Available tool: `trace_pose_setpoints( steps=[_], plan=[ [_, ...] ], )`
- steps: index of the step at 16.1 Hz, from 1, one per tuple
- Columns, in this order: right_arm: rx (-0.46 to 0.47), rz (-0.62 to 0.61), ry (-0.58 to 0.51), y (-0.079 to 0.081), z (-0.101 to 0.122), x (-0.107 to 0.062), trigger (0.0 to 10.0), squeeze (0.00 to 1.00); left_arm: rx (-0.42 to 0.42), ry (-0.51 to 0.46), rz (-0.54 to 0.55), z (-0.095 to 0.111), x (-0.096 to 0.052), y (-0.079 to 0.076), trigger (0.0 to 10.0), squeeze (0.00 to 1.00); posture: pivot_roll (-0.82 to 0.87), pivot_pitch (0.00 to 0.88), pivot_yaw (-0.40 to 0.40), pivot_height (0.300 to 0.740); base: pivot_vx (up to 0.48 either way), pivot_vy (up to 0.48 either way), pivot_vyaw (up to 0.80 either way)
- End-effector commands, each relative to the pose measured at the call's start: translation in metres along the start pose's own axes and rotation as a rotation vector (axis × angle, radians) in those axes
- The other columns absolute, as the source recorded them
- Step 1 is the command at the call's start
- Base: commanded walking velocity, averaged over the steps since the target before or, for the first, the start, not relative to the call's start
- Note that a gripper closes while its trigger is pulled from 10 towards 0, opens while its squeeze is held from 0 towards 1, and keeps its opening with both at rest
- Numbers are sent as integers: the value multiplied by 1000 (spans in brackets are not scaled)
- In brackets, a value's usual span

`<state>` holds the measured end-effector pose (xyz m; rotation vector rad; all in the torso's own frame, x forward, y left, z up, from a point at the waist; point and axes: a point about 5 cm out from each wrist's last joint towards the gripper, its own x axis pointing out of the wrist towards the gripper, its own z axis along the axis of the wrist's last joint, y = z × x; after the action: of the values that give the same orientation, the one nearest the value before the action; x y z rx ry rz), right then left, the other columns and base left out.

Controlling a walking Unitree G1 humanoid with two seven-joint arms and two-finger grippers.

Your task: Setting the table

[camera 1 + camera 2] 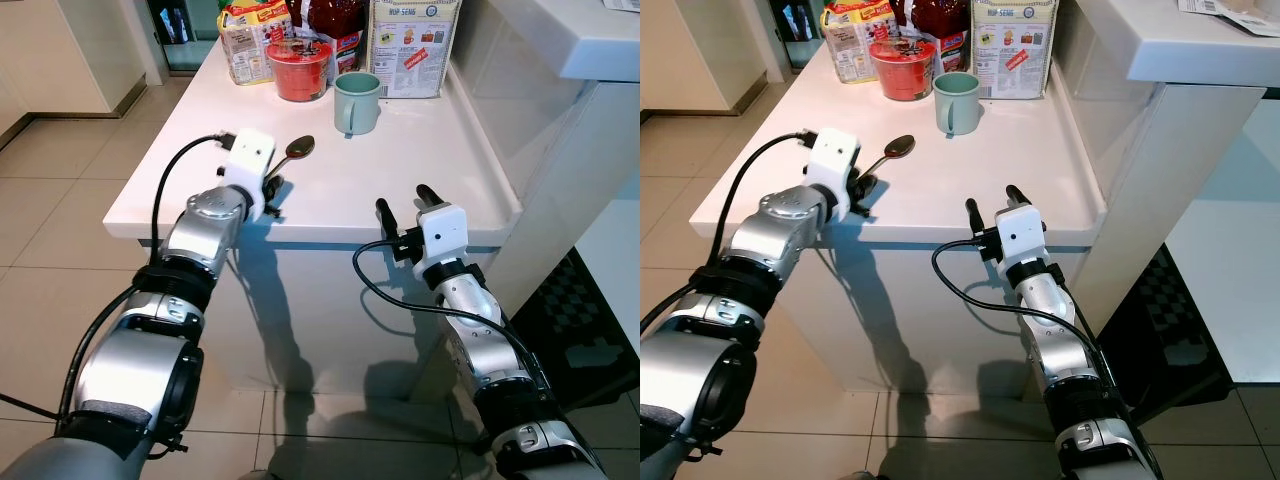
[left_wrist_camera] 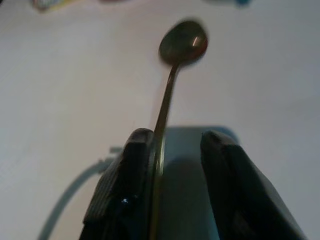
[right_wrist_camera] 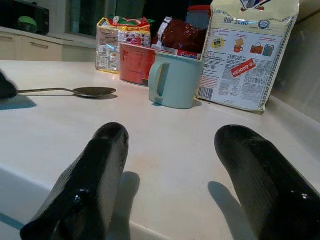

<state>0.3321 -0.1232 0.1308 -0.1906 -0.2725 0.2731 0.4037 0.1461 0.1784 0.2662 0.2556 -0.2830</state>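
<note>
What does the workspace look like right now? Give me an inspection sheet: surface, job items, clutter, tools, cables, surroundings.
Surface: white table, front part bare.
Job's things: spoon over the table, handle in the left tool, bowl pointing toward the mug; green mug upright near the back, handle facing front left.
Clutter: red bowl, noodle packet, dark red bag and cereal bag lined along the back edge.
Grippers: left tool over the table's front left, spoon handle against one finger; right tool open at the front edge, holding nothing.
Cables: black cable looped at each wrist.
Surroundings: tiled floor; white counter to the right.
</note>
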Motion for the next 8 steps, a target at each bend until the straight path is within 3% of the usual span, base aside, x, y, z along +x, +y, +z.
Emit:
trace_pose_setpoints(
  steps=[1, 6, 7, 8],
  plan=[
    [-6, 7, 3, 2, 0, -2, 10000, 0, 9, 23, 6, -3, -1, 6, 10000, 1000, 27, 52, 56, 740, 0, 0, 0],
    [-9, 0, 4, 0, 0, -3, 10000, 0, 38, 51, 20, -6, -2, 18, 10000, 1000, 19, 59, 60, 740, 0, 0, 0],
    [-9, -2, 4, -1, 0, -3, 10000, 0, 47, 59, 20, -5, -2, 19, 10000, 0, 18, 59, 61, 740, 0, 0, 0],
    [-9, -4, 4, -1, 0, -3, 10000, 0, 48, 64, 10, -4, -2, 19, 10000, 0, 16, 61, 62, 740, 0, 0, 0]
  ],
)
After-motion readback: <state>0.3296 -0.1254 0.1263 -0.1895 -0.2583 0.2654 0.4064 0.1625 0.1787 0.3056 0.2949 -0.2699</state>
